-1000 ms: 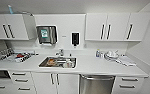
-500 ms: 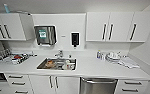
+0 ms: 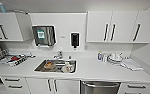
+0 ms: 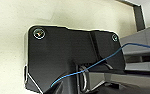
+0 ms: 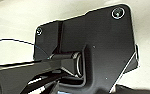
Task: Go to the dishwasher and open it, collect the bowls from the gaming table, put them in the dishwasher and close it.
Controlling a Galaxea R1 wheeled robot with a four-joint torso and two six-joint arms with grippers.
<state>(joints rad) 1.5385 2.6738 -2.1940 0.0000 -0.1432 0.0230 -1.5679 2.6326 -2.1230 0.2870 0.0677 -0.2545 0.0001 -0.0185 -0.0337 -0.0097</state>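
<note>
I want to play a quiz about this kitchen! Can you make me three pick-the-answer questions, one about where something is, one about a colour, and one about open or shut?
1. Where is the shiny stainless-steel dishwasher?
A. under the white counter, right of the sink
B. on top of the counter
C. high on the wall

2. What colour are the upper cabinet doors?
A. red
B. white
C. green

3. Is the dishwasher open or shut?
A. wide open
B. door taken off
C. shut

Answers: 1 A, it sits below the counter edge beside the metal sink. 2 B, the doors are white with dark handles. 3 C, its steel front stands upright with the bar handle on top.
</note>
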